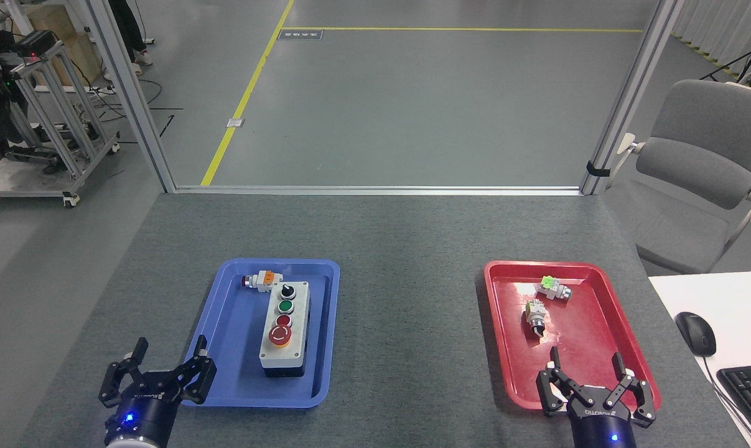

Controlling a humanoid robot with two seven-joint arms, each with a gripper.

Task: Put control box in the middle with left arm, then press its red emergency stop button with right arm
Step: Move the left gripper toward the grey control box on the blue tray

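Head view shows the control box (pixel 284 330) lying in the blue tray (pixel 226 348), not yet in the middle (pixel 409 323); my left gripper (pixel 168 363) and right gripper (pixel 587 367) spread empty; red emergency stop button (pixel 280 335) faces up, pressable.

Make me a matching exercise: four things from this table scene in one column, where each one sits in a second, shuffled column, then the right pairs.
Things:
1. control box
2. green-topped switch part
3. computer mouse
4. left gripper

Places:
A. in the red tray
B. on the white desk, right of the table
C. in the blue tray
D. at the blue tray's near left corner

Pairs: 1-C, 2-A, 3-B, 4-D
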